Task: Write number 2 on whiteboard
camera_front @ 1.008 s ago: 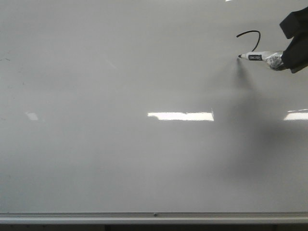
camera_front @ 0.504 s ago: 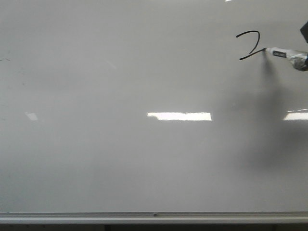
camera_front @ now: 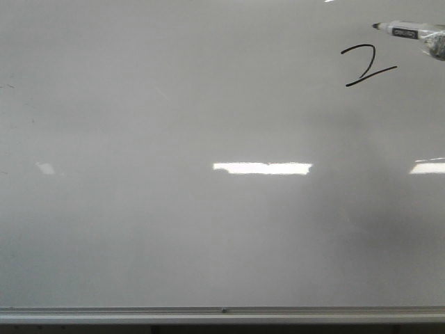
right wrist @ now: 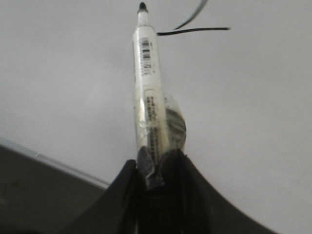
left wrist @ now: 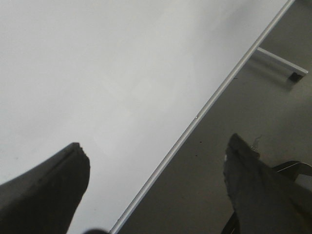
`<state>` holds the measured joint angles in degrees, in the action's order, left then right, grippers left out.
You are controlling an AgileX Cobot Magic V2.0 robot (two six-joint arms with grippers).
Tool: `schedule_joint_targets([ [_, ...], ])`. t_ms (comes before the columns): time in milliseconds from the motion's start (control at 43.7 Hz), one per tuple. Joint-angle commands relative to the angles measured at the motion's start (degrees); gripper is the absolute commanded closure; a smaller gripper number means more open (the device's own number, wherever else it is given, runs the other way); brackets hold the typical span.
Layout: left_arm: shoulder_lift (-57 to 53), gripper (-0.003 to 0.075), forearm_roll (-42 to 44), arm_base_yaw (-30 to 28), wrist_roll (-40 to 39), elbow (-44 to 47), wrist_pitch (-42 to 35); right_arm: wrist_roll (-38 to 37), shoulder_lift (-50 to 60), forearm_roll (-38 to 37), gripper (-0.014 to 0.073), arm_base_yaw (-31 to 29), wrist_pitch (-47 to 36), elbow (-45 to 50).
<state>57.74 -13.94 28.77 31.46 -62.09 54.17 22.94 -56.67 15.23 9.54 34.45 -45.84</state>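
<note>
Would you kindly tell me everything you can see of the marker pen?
The marker is a slim white pen with a small dark tip, uncapped, a barcode and printed label on its barrel, and clear tape wrapped round its rear part. Its back end is clamped in the right claw. In the front view it lies almost level at upper right, tip pointing left, above the number 2 and apparently off its strokes.

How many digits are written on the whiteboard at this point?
1. A single number 2 sits in the upper right of the whiteboard, just below the marker tip. The rest of the visible surface carries no digits.
</note>
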Motion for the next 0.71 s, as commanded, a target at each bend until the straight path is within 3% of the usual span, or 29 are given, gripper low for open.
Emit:
schedule_joint_targets([
  [0,0.4,0.0177,-5.3,2.1,6.3,-1.7,-3.4,6.3,3.7,1.0,0.0662,5.5,5.8,-1.4],
  [183,3.6,0.0177,-5.9,11.3,11.7,-1.7,-3.9,15.6,5.4,3.8,0.0662,17.5,15.6,-1.4],
  [344,8.1,0.0176,-5.3,19.6,13.4,-2.8,-4.6,18.2,5.3,7.1,0.0662,25.9,17.2,-1.4],
  [687,19.1,0.0176,-4.2,29.2,13.4,-8.8,-4.1,18.2,5.3,7.1,0.0662,28.4,15.7,-1.4],
])
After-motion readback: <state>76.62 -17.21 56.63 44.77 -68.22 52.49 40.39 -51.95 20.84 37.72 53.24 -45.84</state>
